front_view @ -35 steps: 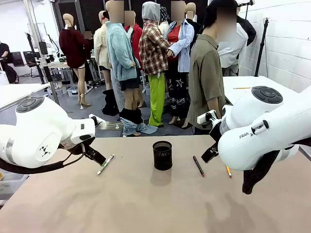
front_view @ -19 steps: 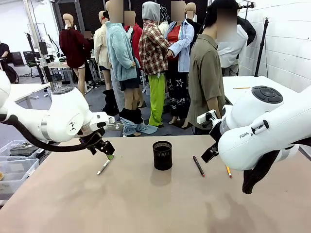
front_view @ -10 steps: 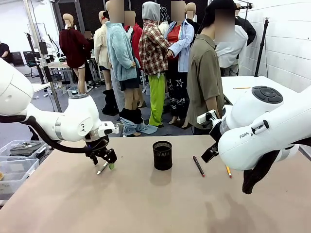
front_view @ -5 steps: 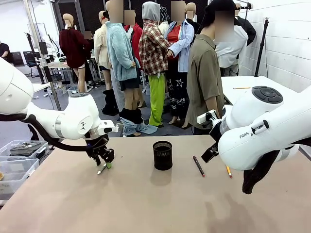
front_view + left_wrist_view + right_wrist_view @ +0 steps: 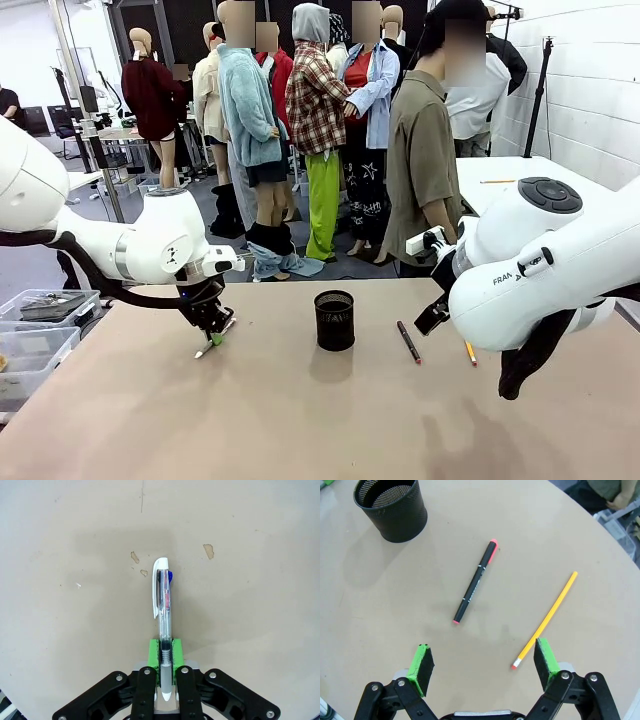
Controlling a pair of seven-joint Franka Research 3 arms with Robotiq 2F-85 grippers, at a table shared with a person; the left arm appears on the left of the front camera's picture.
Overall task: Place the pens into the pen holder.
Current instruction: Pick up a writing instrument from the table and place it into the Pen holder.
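Left end effector [image 5: 212,330] [image 5: 165,647] closed on the slim white and clear plastic pen [image 5: 163,605] [image 5: 206,348], at the left of the tan desk [image 5: 300,430]. The green pads pinched the barrel close to one end; the clip end stood free beyond the fingertips, so the pen's long axis ran in line with the fingers in the left wrist view. Whether the pen was clear of the desk could not be told. The small black wire-mesh cylindrical pen holder [image 5: 334,320] [image 5: 390,507] stood upright to the right of this end effector, near the desk's middle and apart from it. The left arm was judged the nearer; the pen would need tipping upright over the rim. Right end effector [image 5: 484,662] wide open and empty above the black pen with a red end [image 5: 475,582] [image 5: 408,341] and the yellow-orange pencil [image 5: 547,617] [image 5: 470,352], both lying flat right of the holder.
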